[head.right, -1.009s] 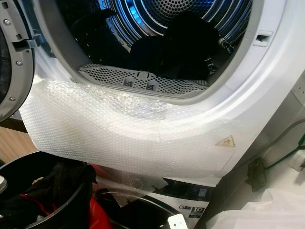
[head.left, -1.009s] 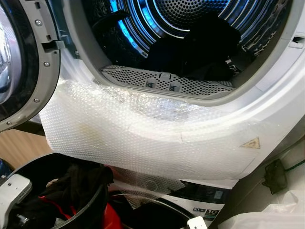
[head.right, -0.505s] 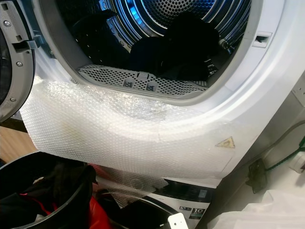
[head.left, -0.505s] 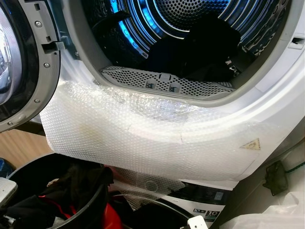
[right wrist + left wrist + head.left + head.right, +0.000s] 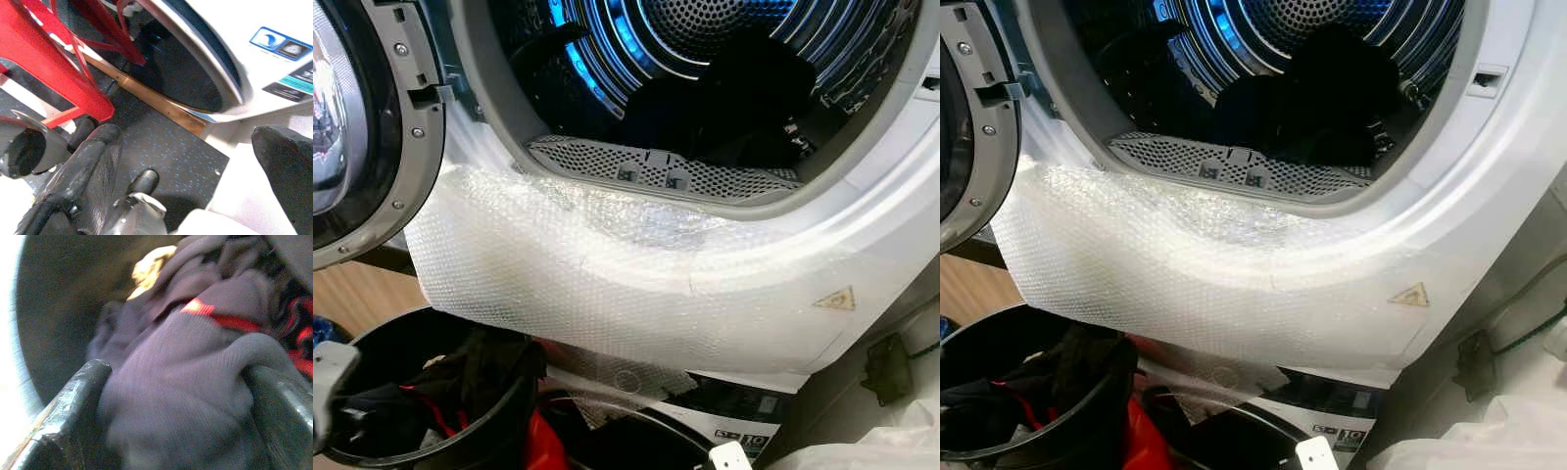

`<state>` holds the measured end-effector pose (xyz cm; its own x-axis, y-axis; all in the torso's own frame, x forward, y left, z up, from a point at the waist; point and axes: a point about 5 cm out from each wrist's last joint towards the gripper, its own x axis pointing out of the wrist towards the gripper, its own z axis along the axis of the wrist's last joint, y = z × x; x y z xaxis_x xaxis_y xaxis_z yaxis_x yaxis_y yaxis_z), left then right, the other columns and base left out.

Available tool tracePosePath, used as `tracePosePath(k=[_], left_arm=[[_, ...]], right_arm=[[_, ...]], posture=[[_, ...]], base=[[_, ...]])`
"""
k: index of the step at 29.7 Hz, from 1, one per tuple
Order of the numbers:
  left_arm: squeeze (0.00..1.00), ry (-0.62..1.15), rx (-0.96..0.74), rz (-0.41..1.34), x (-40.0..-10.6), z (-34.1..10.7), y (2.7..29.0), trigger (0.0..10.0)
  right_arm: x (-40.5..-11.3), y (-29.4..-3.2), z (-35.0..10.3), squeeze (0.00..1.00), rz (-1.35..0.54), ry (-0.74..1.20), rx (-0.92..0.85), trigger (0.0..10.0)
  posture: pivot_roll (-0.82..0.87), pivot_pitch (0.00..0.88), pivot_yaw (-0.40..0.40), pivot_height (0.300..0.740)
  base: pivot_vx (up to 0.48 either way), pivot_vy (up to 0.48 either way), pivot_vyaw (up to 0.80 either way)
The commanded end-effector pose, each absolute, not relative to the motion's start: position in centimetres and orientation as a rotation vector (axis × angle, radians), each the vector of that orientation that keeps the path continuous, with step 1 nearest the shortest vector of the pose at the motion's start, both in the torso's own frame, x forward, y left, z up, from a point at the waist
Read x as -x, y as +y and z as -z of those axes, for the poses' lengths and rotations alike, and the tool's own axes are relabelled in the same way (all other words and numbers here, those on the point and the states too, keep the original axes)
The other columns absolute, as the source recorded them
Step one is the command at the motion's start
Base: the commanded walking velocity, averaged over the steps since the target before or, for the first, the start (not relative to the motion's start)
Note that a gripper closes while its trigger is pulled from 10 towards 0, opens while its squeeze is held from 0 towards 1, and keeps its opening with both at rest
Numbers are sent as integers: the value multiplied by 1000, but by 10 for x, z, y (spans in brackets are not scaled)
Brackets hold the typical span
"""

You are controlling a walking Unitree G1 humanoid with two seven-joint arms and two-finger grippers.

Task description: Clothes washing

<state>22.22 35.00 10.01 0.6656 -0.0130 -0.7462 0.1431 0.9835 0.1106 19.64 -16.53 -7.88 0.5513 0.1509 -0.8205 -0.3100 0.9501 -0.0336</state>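
The open dryer drum glows blue, and dark clothes lie inside behind the perforated lint grille. Below at the left stands a black basket holding dark and red-trimmed clothes. My left arm's silver wrist reaches down into this basket. In the left wrist view my left gripper is open, its fingers spread on either side of a dark knit garment that bulges between them. My right gripper hangs open over the dark floor with nothing between its fingers.
Bubble wrap is draped over the dryer's front lip. The round door stands open at the left. A second machine sits underneath, with a red frame beside it. A white bag lies at the lower right.
My left wrist has risen slightly at the basket's left edge. The camera has shifted slightly; the dryer and its clothes have not moved.
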Motion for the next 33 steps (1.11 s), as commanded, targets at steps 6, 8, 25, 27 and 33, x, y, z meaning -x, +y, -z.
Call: tracePosePath(k=[6, 8, 25, 27, 33], left_arm=[[0, 786, -6, 175, -242, -109, 335, 10000], [0, 810, -2, 217, -244, -110, 333, 10000], [0, 1056, -376, 498, -195, -151, 377, 10000], [0, 1072, -413, 471, -195, -155, 383, 10000], [0, 1105, -459, 477, -199, -142, 380, 10000]], right_arm=[[-194, -177, 79, 0, -257, 960, 202, 10000], [-194, -179, 79, 0, -256, 961, 205, 10000], [-190, -168, 82, 0, -284, 969, 200, 10000], [-190, -166, 82, 0, -293, 971, 202, 10000], [-195, -165, 80, 0, -299, 957, 202, 10000]], posture=[[253, 0, -89, 740], [251, 0, -89, 740], [272, 0, -53, 740], [280, 0, -55, 740], [273, 0, -66, 740]], base=[[0, 0, 0], [0, 0, 0], [0, 0, 0], [0, 0, 0], [0, 0, 0]])
